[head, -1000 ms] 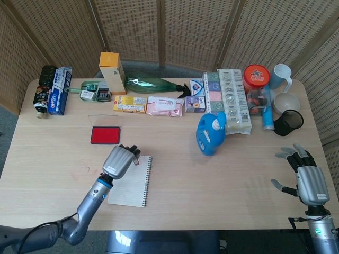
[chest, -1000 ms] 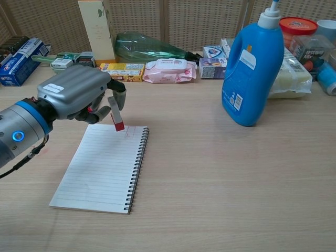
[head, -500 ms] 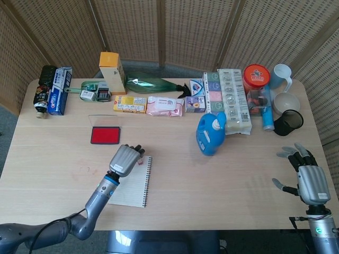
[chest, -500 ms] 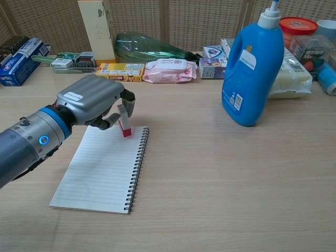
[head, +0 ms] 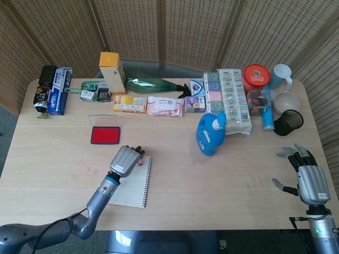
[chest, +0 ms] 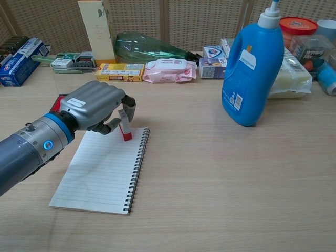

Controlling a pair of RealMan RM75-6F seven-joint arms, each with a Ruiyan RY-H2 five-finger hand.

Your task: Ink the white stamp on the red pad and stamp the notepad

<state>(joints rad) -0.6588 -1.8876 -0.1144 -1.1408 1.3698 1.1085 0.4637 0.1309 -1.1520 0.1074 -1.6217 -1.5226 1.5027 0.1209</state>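
Red-tipped and white above, the stamp [chest: 125, 127] stands almost upright, pinched in the fingers of the left hand [chest: 95, 106], its inked face on or just above the top right corner of the notepad [chest: 102, 170], beside the spiral binding. Contact I cannot tell for sure. So the pressing direction is straight down. The red pad [head: 105, 135] lies behind the hand, toward the far edge of the tabletop [chest: 220, 178]. The blue bottle [chest: 253, 71] stands well apart, blocking nothing. Near the right edge the right hand [head: 307, 177] rests with fingers spread, holding nothing.
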